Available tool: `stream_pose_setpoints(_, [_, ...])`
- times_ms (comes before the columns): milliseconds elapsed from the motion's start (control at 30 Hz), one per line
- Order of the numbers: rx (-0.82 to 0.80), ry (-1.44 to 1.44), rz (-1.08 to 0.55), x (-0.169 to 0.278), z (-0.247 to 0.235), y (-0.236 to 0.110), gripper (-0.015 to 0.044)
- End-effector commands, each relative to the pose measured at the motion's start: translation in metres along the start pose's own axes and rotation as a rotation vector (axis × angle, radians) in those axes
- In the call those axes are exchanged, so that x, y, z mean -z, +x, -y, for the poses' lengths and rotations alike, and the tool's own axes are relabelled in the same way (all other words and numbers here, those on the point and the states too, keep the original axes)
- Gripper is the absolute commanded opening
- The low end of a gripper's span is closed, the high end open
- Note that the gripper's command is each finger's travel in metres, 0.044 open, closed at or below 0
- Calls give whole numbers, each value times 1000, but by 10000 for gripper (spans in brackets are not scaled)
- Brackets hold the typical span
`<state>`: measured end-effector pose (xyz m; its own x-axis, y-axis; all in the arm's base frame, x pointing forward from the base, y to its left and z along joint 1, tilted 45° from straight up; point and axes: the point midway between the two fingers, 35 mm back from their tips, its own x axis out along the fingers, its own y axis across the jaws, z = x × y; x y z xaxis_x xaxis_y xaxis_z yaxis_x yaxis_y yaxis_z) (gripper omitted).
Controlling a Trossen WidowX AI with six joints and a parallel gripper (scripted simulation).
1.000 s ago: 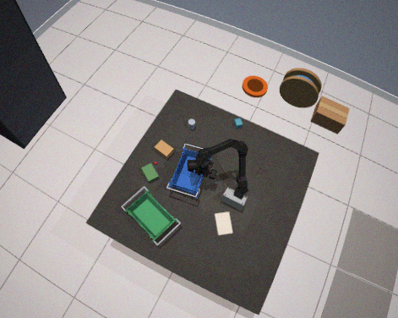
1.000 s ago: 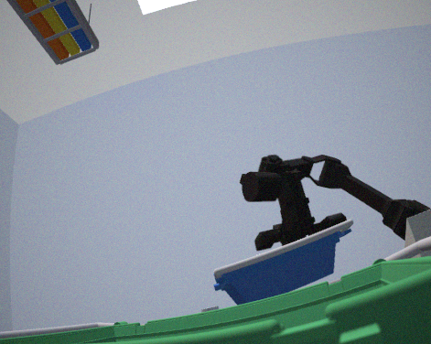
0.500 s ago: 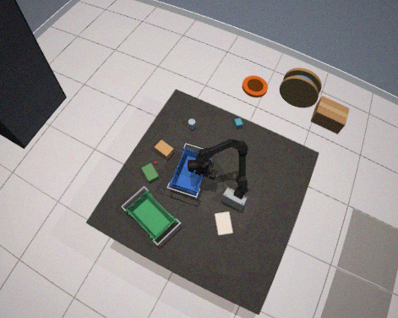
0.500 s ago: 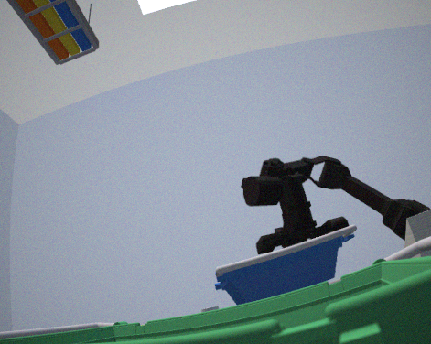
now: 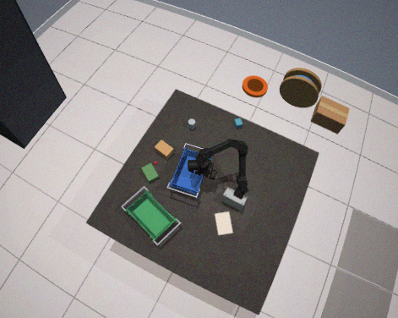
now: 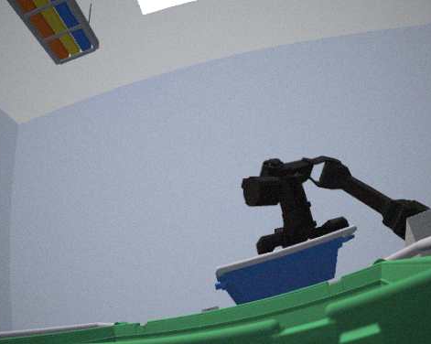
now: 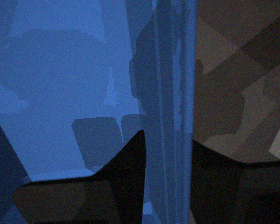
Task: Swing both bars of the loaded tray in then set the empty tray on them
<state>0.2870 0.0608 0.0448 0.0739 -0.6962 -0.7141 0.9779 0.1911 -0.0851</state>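
The hand is clamped on the upright side wall of the blue tray.

A dark square mat lies on the pale tiled floor. On the mat rest a green tray, a small green block, a tan block, a grey cylinder, a teal cube, a cream card and the arm's grey base. On the tiles beyond it sit an orange dish, a round brown drum and a cardboard box.
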Motion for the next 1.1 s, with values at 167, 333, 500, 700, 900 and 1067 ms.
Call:
stream_pose_setpoints(167, [21,8,-1,-3,3,4,0])
stream_pose_setpoints(333, [21,8,-1,-3,3,4,0])
stream_pose_setpoints(500, [21,8,-1,-3,3,4,0])
stream_pose_setpoints(700, [21,8,-1,-3,3,4,0])
stream_pose_setpoints(900, [21,8,-1,-3,3,4,59])
stream_pose_setpoints(1067, [21,8,-1,-3,3,4,132])
